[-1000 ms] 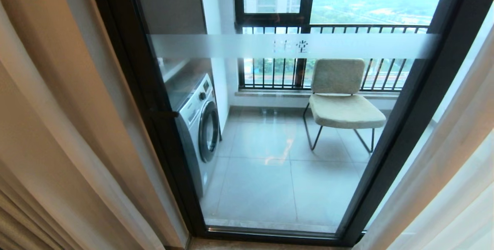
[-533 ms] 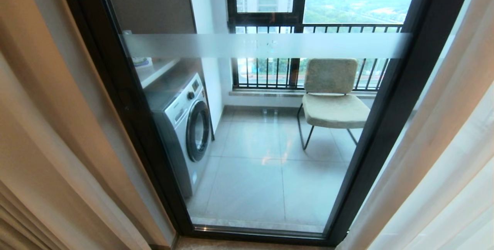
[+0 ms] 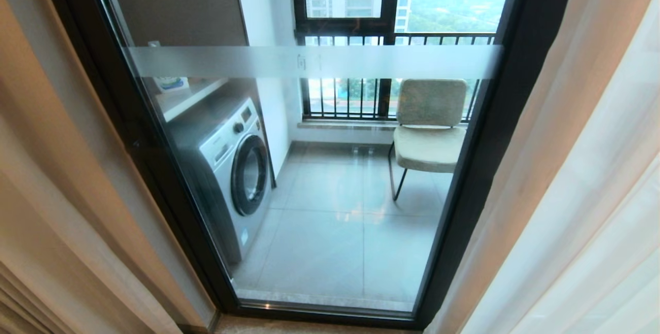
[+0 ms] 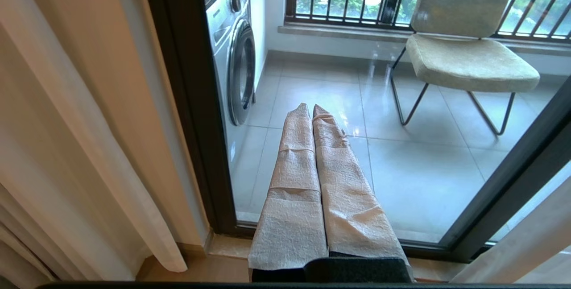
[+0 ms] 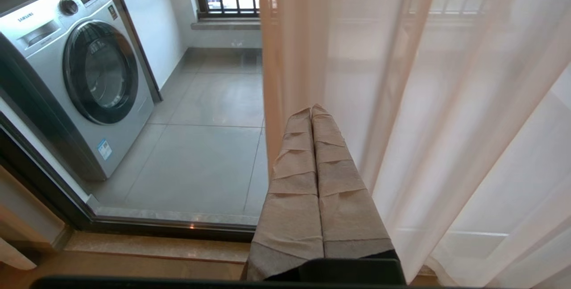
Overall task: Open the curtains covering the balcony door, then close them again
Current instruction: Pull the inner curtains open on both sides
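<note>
Left gripper [image 4: 311,107] pressed fully together, both fingers wrapped in pale papery tape, pinching nothing, just hanging in front of the balcony door [image 3: 319,179] and pointing at its lower glass. Right gripper [image 5: 311,109] same deal, tips flush against each other, empty, sitting right up by the sheer white curtain [image 5: 446,124] on the door's right side; can't tell if actually touching the fabric. Neither arm visible from the head camera. Curtains pulled apart, so the door's middle pane is uncovered: heavy cream-beige drape [image 3: 56,210] bunched to the door's left, sheer panel [image 3: 582,195] hanging down over its right frame. Dark frame [image 3: 484,159], frosted white band [image 3: 309,62] running across the glass. Beyond the door, glossy grey tiled balcony floor [image 3: 330,231] with some glare on it, silver front-load washing machine [image 3: 232,169] against the left wall under a shelf, beige padded chair [image 3: 428,133] on thin metal legs near the far window with black railing bars [image 3: 356,98]. On the near side of the door, a pale stone sill strip [image 5: 156,246] and warm wood-tone flooring.
</note>
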`<state>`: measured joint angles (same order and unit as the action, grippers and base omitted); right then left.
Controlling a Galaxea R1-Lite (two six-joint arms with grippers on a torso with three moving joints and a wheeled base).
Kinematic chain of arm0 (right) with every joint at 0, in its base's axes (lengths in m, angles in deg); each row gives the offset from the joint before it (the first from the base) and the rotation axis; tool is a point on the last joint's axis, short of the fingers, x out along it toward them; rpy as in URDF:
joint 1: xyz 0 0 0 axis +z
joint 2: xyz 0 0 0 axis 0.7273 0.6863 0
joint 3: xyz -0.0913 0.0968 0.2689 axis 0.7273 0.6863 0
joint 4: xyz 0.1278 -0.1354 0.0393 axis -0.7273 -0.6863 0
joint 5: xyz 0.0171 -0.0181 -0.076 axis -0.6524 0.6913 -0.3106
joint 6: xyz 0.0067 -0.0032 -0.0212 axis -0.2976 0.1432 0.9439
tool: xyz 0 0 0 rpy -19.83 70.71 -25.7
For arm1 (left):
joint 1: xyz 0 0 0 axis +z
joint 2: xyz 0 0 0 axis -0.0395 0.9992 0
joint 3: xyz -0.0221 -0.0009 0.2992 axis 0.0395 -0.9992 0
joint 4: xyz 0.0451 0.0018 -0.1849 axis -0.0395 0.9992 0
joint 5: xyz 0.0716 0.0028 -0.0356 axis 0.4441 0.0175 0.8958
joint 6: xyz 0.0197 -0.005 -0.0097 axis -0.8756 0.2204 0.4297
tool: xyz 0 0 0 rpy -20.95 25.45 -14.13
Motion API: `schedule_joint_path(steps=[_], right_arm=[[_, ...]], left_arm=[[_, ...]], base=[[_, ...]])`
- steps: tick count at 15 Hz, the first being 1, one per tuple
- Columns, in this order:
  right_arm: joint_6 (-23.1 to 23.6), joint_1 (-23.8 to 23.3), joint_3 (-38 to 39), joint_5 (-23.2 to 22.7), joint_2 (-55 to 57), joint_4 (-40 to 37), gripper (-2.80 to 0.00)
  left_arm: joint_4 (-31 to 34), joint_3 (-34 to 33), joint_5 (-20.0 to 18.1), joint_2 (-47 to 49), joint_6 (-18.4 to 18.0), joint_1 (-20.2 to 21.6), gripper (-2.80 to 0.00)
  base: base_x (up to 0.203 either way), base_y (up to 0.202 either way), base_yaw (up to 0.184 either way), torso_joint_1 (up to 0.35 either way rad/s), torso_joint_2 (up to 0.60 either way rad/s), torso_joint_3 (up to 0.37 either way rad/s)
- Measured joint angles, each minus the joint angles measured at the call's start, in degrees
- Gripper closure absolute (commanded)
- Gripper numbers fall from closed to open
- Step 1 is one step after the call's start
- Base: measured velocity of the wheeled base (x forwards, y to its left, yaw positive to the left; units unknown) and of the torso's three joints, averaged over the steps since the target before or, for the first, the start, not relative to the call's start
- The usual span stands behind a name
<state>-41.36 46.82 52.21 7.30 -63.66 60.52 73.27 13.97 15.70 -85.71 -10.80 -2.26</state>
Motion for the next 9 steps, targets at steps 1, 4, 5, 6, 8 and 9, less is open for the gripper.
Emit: schedule_joint_path(steps=[1,4,5,6,8,9], right_arm=[[0.0,0.0,0.0,0.0,0.0,0.0,0.0],[0.0,0.0,0.0,0.0,0.0,0.0,0.0],[0.0,0.0,0.0,0.0,0.0,0.0,0.0],[0.0,0.0,0.0,0.0,0.0,0.0,0.0],[0.0,0.0,0.0,0.0,0.0,0.0,0.0],[0.0,0.0,0.0,0.0,0.0,0.0,0.0]], left_arm=[[0.0,0.0,0.0,0.0,0.0,0.0,0.0],[0.0,0.0,0.0,0.0,0.0,0.0,0.0],[0.0,0.0,0.0,0.0,0.0,0.0,0.0],[0.0,0.0,0.0,0.0,0.0,0.0,0.0],[0.0,0.0,0.0,0.0,0.0,0.0,0.0],[0.0,0.0,0.0,0.0,0.0,0.0,0.0]], base=[[0.0,-0.191,0.003,0.0,0.0,0.0],[0.0,-0.175,0.003,-0.003,0.0,0.004],[0.0,-0.085,0.004,-0.001,0.01,0.003],[0.0,0.0,0.0,0.0,0.0,0.0],[0.0,0.0,0.0,0.0,0.0,0.0],[0.0,0.0,0.0,0.0,0.0,0.0]])
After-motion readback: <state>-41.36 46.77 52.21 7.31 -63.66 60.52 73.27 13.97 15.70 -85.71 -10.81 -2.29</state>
